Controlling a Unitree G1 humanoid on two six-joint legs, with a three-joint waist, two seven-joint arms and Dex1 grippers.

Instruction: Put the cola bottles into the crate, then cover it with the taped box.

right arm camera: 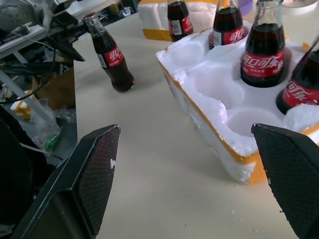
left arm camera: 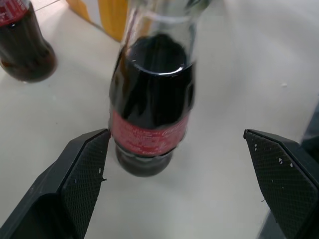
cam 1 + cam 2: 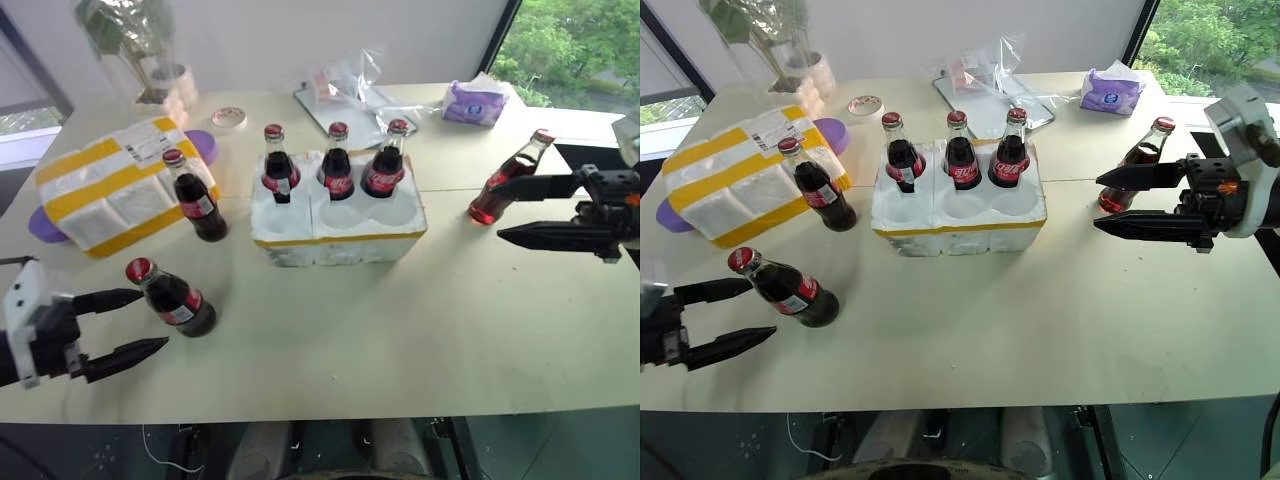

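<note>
We count six cola bottles [image 3: 337, 160]: three standing in the crate [image 3: 337, 238] and three on the desk [image 3: 420, 320]. There is one crate, one taped box [image 3: 110, 190] and one tissue pack [image 3: 474, 103].

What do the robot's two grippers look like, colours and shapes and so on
Each gripper has two long black fingers tapering to points. The left gripper sits on a white boxy block. The right gripper joins a black mount with an orange spot and a pale grey rounded wrist housing. The finger pads carry a fine cross-hatched texture.
</note>
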